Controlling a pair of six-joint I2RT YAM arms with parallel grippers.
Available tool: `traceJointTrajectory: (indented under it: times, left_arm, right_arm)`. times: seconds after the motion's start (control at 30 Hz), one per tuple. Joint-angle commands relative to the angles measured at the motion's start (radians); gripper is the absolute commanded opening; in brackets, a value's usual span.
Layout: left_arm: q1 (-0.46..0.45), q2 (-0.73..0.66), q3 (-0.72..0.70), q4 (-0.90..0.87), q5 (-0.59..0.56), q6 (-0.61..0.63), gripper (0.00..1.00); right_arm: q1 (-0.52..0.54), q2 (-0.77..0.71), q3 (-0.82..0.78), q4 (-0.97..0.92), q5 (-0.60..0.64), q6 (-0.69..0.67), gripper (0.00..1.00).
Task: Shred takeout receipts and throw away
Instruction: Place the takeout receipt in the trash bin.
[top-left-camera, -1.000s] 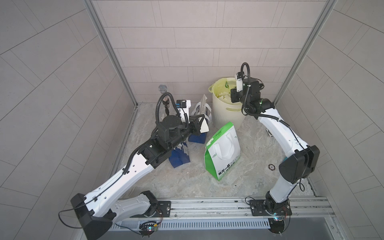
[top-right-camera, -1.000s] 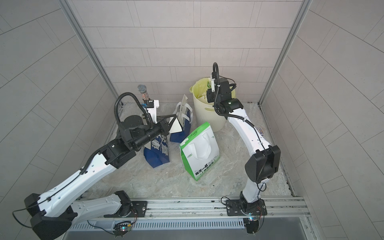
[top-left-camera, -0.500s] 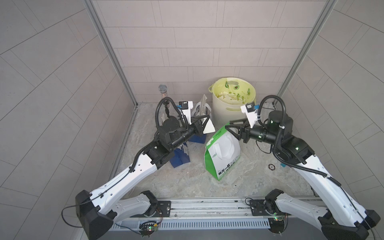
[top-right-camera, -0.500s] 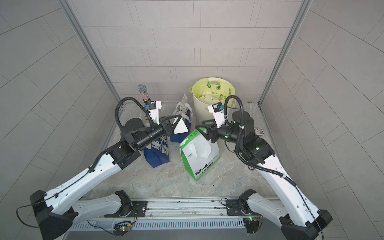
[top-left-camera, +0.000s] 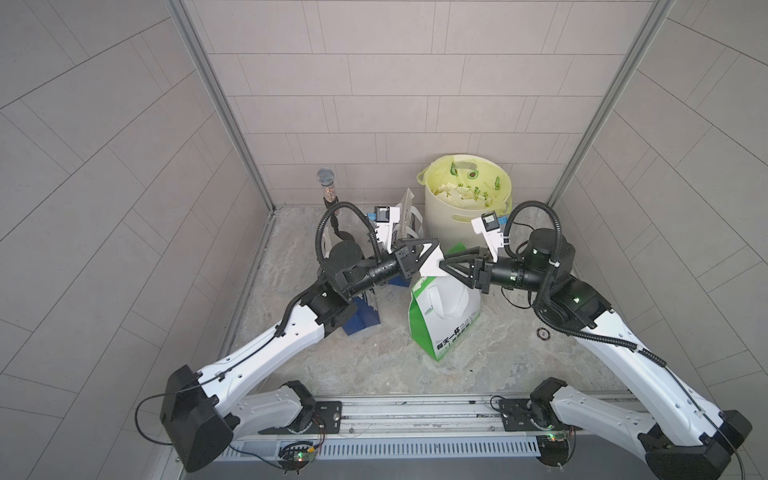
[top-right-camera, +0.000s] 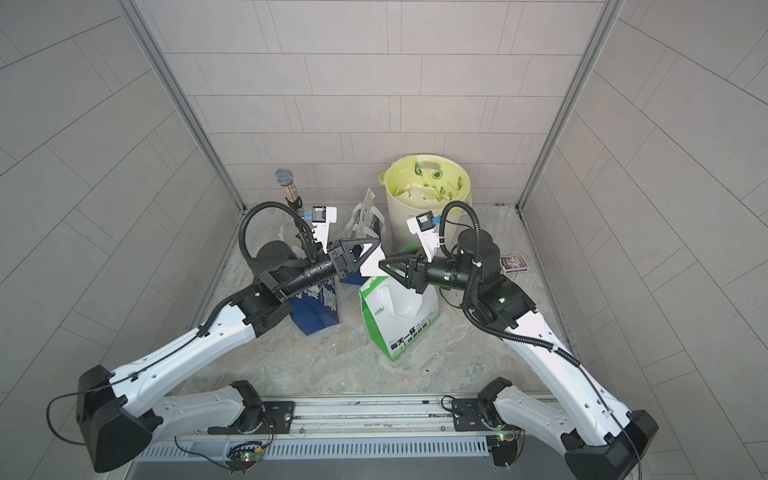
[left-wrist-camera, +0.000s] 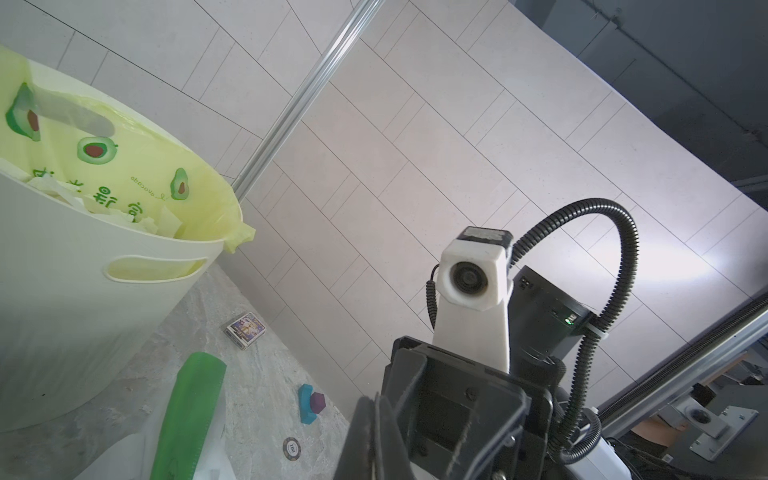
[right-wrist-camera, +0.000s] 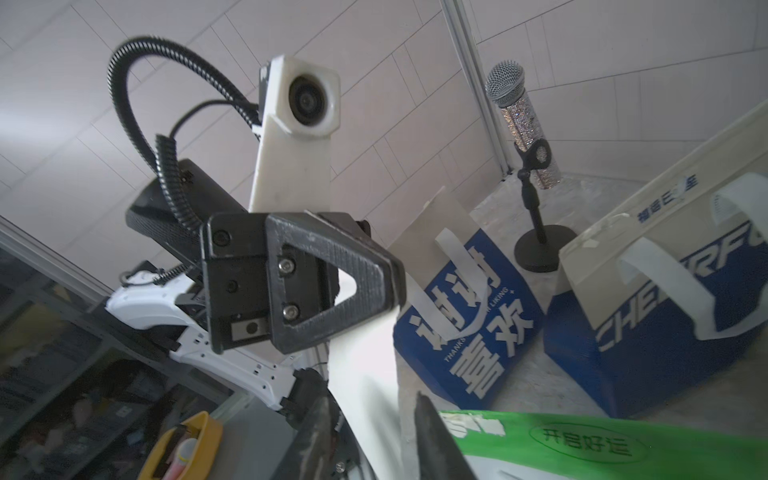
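Change: my right claw (top-left-camera: 444, 264) is back from the bin (top-left-camera: 446, 220), at the receipt (top-left-camera: 432, 266) | left claw (top-left-camera: 433, 248) clamped on it, held up near the green bag (top-left-camera: 440, 328) | right jaws apart, astride its free edge | next, I judge: clamp, let go with the left, take the remaining piece to the bin.

Enclosure: three walls (top-left-camera: 374, 104) clad in large grey-beige tiles with thin dark joints. Two metal posts (top-left-camera: 222, 104) run up the rear corners. Floor (top-left-camera: 374, 365): grey marbled stone, matte. Lighting is even and diffuse; a bright patch (left-wrist-camera: 665, 266) lies on one wall in the left wrist view
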Motion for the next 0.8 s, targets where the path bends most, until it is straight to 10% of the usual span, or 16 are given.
traceJointTrajectory:
  times: [0.0,0.27,0.33,0.47,0.77]
  left_arm:
    - [0.006,-0.002,-0.013,0.076,0.031,-0.025,0.0]
    - [0.005,-0.007,-0.014,0.055,0.015,0.002,0.0]
    - [0.006,-0.025,-0.013,0.009,-0.039,0.035,0.24]
    - [0.007,-0.096,-0.008,-0.119,-0.248,0.155,0.51]
    - [0.067,-0.203,0.066,-0.508,-0.737,0.275,0.49]
  right_arm:
    - [0.004,0.002,0.001,0.063,-0.044,0.031,0.19]
    - [0.004,0.024,0.034,0.046,-0.019,-0.001,0.0]
    - [0.0,0.031,0.053,0.015,0.06,-0.045,0.0]
    - [-0.045,0.071,0.134,-0.084,0.311,-0.132,0.0]
    - [-0.116,0.35,0.409,-0.258,0.813,-0.411,0.0]
